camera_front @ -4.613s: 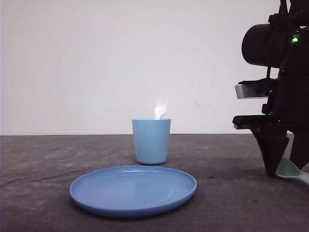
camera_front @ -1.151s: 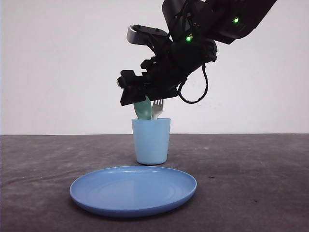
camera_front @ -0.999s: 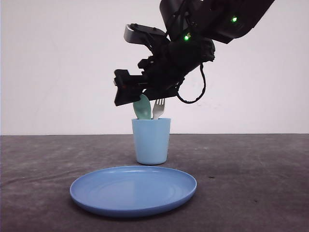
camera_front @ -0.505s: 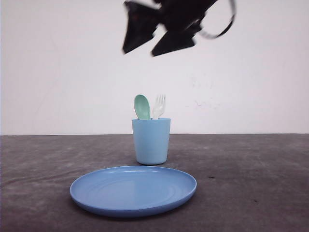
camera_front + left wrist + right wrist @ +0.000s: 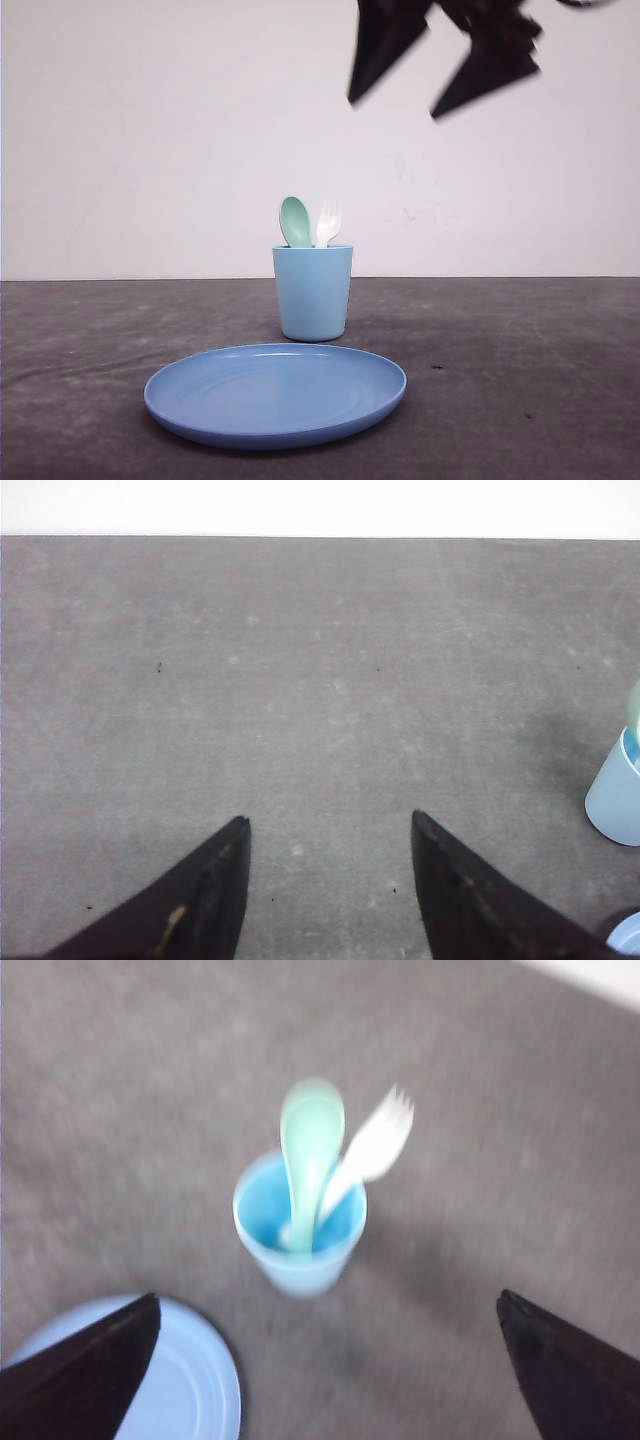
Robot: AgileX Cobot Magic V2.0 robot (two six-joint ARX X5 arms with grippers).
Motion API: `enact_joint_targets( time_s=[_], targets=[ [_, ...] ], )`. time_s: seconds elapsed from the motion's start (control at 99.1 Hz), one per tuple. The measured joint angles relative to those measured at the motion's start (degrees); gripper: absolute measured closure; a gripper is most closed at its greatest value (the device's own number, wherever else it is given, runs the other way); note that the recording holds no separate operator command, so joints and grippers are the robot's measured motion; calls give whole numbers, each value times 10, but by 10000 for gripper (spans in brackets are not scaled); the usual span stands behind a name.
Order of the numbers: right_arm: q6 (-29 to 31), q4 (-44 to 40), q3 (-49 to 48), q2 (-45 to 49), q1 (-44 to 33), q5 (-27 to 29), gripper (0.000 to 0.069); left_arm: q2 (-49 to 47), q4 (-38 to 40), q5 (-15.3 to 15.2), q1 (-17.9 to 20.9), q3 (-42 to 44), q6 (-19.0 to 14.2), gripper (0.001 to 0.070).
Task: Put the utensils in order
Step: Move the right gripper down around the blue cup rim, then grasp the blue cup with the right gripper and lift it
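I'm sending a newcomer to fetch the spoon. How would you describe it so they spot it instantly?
Behind the round blue plate stands a light blue cup. The spoon stands in it, bowl up, beside a white fork; it is mint green and rounded, without tines.

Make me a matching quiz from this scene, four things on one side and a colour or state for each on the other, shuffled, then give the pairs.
Things:
1. spoon
2. fork
3. plate
4. right gripper

States:
A. white, standing in the cup
B. open, above the cup
C. mint green, bowl end up in the cup
D. blue, bare, in front of the cup

Pairs: 1-C, 2-A, 3-D, 4-B
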Motion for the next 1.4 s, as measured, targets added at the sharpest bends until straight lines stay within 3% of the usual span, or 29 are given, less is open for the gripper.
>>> enact_joint_targets(
  time_s=[0.262, 0.717, 1.1, 1.403],
  targets=[
    [23, 130, -120, 19, -17, -13, 11, 0, 0, 0, 0, 0, 0, 405],
    [29, 318, -124, 185, -18, -83, 11, 8, 0, 0, 0, 0, 0, 405],
    [29, 329, -6, 303, -17, -120, 11, 8, 0, 0, 0, 0, 0, 405],
    [28, 289, 67, 350, -11, -120, 11, 8, 0, 0, 0, 0, 0, 405]
  ],
)
